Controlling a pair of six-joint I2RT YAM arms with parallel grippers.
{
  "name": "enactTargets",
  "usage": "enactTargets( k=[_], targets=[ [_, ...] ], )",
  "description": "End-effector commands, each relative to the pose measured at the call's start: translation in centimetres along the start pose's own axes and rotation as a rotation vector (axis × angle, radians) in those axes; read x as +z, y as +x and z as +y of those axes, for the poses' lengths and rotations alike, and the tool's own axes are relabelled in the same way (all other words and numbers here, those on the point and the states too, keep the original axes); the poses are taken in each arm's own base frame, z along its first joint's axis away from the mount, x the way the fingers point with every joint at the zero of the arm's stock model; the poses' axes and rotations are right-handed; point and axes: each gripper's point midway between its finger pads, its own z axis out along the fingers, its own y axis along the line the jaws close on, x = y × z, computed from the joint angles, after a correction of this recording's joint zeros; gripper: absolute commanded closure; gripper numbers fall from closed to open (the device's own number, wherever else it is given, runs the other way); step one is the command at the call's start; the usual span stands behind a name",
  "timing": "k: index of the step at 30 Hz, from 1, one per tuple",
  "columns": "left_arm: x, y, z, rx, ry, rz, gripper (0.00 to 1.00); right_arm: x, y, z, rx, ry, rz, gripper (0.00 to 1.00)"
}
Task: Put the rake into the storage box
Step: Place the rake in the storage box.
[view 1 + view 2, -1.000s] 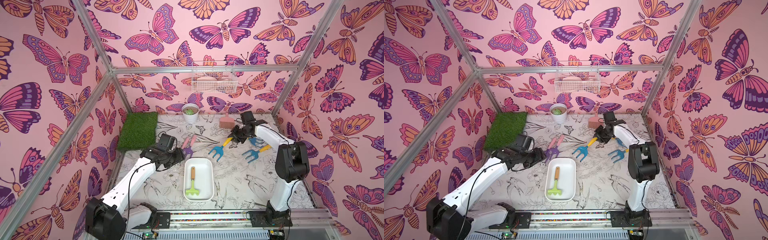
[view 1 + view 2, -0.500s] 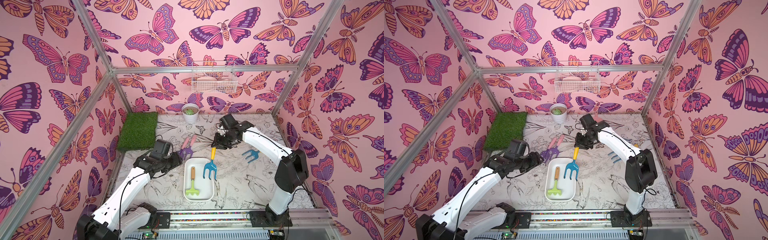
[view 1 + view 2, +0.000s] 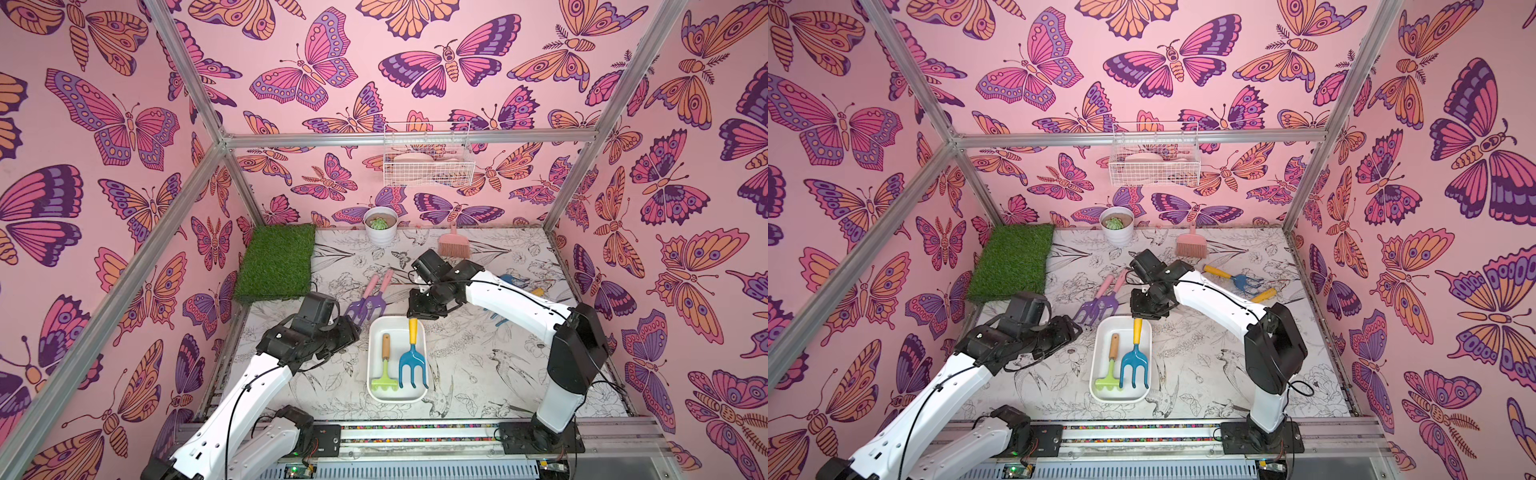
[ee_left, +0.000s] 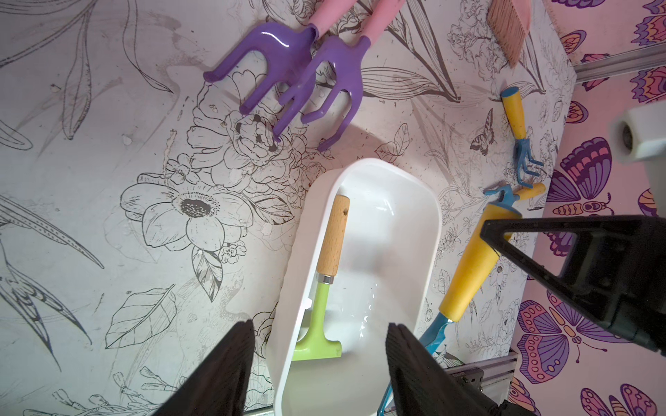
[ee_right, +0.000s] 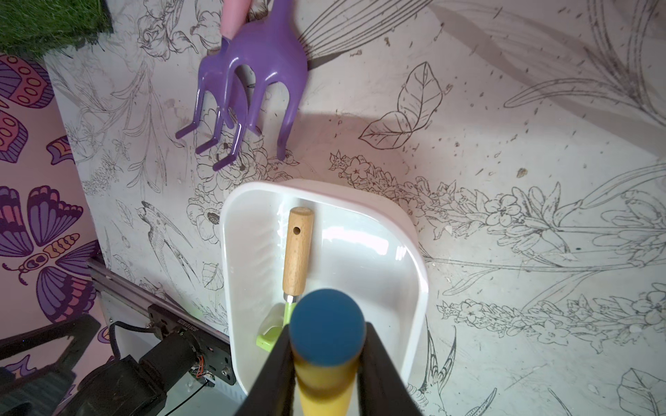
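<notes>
The storage box [image 3: 371, 365] [image 3: 1094, 368] is a shallow white tub at the table's front centre. A green rake with a wooden handle [image 3: 384, 370] [image 4: 324, 288] [image 5: 297, 248] lies inside it. My right gripper [image 3: 415, 316] [image 3: 1139, 315] [image 5: 328, 329] is shut on the yellow handle of a blue rake [image 3: 412, 365] [image 3: 1133, 365] [image 4: 472, 263]. It holds it over the box's far end, tines hanging down into the box beside the green one. My left gripper [image 3: 354, 332] [image 4: 320, 326] hovers open and empty left of the box.
Two purple rakes with pink handles [image 3: 368, 303] lie just behind the box. Two more blue tools [image 3: 1241, 280] lie at the right behind my right arm. A pink brush [image 3: 454, 245], a white plant pot [image 3: 380, 224], a grass mat [image 3: 276, 262] and a wire basket [image 3: 428, 164] are at the back.
My right arm carried the blue rake from the back right of the table to over the box and lowered its tines in. My left arm drew back slightly toward the front.
</notes>
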Motion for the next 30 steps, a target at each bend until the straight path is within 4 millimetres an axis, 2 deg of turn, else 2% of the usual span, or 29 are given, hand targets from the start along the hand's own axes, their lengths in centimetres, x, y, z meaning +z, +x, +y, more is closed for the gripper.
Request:
enactTargets(
  k=[1, 8, 13, 16, 22, 25, 30],
  targets=[
    [0.1, 0.7, 1.3, -0.026, -0.031, 0.014, 0.36, 0.3, -0.3, -0.1, 0.016, 0.02, -0.022, 1.0],
    [0.0, 0.7, 1.4, -0.033, -0.032, 0.007, 0.36, 0.9, 0.0, -0.3, 0.024, 0.031, -0.008, 1.0],
    [0.1, 0.5, 1.3, -0.034, -0.04, 0.005, 0.35, 1.1, 0.5, -0.2, 0.008, 0.037, 0.004, 0.96],
    [0.1, 0.3, 1.3, -0.033, -0.045, 0.003, 0.35, 1.1, 0.9, -0.3, -0.001, 0.048, 0.012, 0.87],
    [0.2, -0.1, 1.0, -0.023, -0.053, 0.002, 0.34, 0.0, 1.0, -0.1, -0.021, 0.035, -0.028, 0.52],
    [0.2, -0.4, 0.7, -0.012, -0.054, 0.0, 0.33, -0.5, 0.8, 0.1, -0.027, 0.025, -0.049, 0.45],
    [0.1, -1.3, -0.2, 0.017, -0.053, -0.002, 0.33, -2.1, -0.4, 0.7, -0.06, 0.03, -0.113, 0.48]
  ],
)
